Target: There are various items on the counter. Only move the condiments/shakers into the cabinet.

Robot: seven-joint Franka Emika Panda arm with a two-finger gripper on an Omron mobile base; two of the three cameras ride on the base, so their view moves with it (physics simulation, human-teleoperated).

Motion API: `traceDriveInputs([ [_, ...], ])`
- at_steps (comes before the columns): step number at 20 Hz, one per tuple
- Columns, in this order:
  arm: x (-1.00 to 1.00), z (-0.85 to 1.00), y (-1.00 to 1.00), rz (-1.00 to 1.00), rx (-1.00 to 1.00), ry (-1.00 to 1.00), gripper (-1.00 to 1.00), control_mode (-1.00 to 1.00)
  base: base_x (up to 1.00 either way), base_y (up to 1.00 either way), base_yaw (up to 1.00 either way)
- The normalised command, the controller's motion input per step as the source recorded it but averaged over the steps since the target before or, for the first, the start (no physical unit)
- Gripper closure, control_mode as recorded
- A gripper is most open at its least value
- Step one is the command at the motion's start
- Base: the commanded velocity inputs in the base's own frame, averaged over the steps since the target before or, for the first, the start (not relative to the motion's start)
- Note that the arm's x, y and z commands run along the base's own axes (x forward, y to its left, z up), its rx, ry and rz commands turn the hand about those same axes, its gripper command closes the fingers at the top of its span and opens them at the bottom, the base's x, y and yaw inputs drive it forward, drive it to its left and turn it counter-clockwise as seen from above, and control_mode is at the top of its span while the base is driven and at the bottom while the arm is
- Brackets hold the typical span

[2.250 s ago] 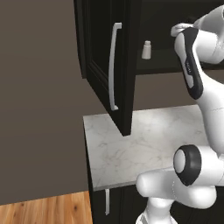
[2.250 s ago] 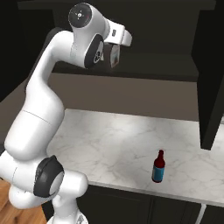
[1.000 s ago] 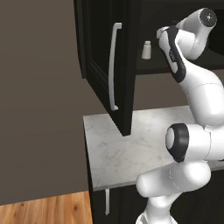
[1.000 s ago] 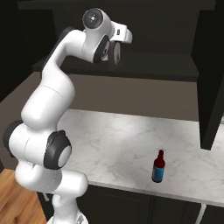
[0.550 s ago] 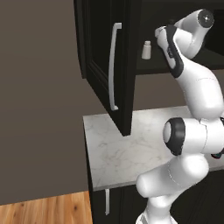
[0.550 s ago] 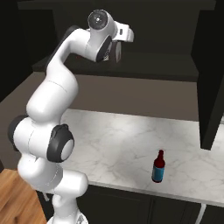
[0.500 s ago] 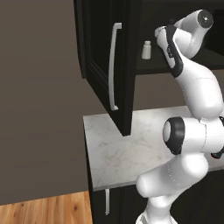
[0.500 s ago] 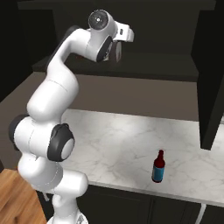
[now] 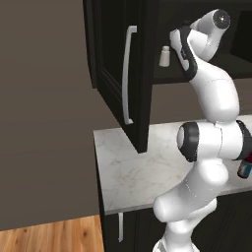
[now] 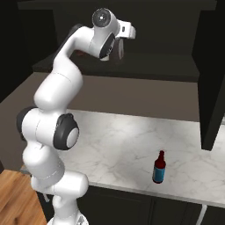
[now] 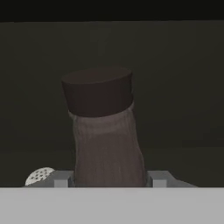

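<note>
Cabinet door (image 9: 123,74): black, swung open, long curved silver handle (image 9: 128,74) on its face; seen at the left of the left base view, above the table's left end.

White shaker (image 9: 164,56): small, tapered, upright on the cabinet shelf just right of the door edge; set just beside the arm's upper links.

Table (image 9: 133,172): white marble with grey veins, over black base cabinets; wooden floor seen below at the left.

Arm: raised high, its hand reached into the dark cabinet opening (image 10: 154,39), as seen in both base views.

Pincer (image 11: 108,181): in the hand view its two finger tips are seen low at either side of a ribbed, brownish shaker (image 11: 105,131) with a dark flat cap; the shaker is held upright between them, clenched, against the dark cabinet interior; a small pale perforated round patch is seen at the lower left, too little of it shown to be identified.

Bottle (image 10: 159,167): dark red body, blue label, dark red neck; upright on the table near its front edge, right of the arm's base in the right base view; well apart from the cabinet; partly glimpsed at the right edge of the left base view behind the arm's elbow.
</note>
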Motion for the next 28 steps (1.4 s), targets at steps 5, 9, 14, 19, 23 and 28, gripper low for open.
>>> traceDriveInputs([
  [5, 0.37, -0.22, 0.06, 0.0, -0.14, 0.0, -1.0, -1.0, 0.0, 0.0, 0.0],
  [9, -0.16, -0.07, 0.06, 0.0, -0.04, 0.04, -1.0, -1.0, 0.0, 0.0, 0.0],
  [14, -0.72, -0.24, 0.0, 0.0, -0.01, 0.0, -1.0, -1.0, 0.0, 0.0, 0.0],
  [19, -0.98, -0.3, 0.0, 0.0, 0.0, 0.0, -1.0, -1.0, 0.0, 0.0, 0.0],
  [23, -1.0, -0.38, 0.0, 0.0, 0.0, 0.0, -1.0, -1.0, 0.0, 0.0, 0.0],
  [28, -0.88, -0.39, 0.0, 0.0, -0.04, -0.01, -1.0, -1.0, 0.0, 0.0, 0.0],
])
